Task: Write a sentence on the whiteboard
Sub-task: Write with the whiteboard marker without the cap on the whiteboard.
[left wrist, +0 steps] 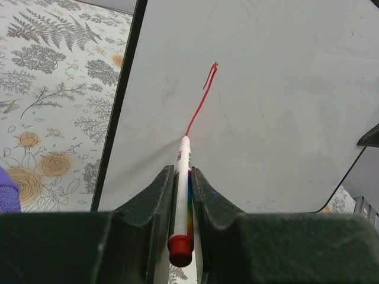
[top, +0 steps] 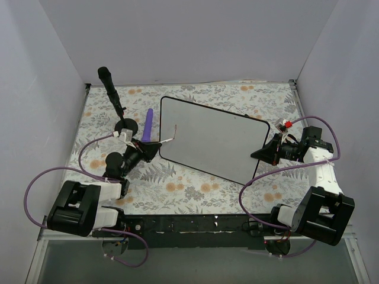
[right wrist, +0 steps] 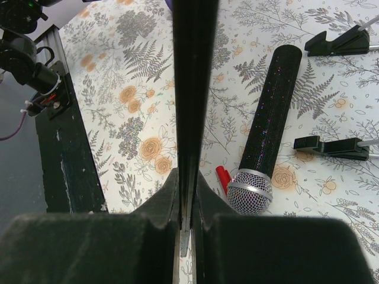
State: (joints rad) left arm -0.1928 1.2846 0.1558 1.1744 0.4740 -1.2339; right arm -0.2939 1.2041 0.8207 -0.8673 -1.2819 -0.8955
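Observation:
The whiteboard (top: 213,139) is held up slanted above the middle of the floral table. My left gripper (top: 155,148) is at its left edge, shut on a white marker (left wrist: 182,189) with a red end. The marker's tip touches the board (left wrist: 266,106). Of the sentence, only one thin red stroke (left wrist: 201,103) shows, running up from the tip; no letters are readable. My right gripper (top: 263,152) is shut on the board's right edge, which appears edge-on (right wrist: 192,89) between the jaws of this gripper (right wrist: 188,174).
A black glitter microphone (top: 111,89) lies on the table behind the board, seen in the right wrist view (right wrist: 266,124), with a red cap (right wrist: 223,177) beside its head. A purple object (top: 148,123) lies left of the board. Grey walls enclose the table.

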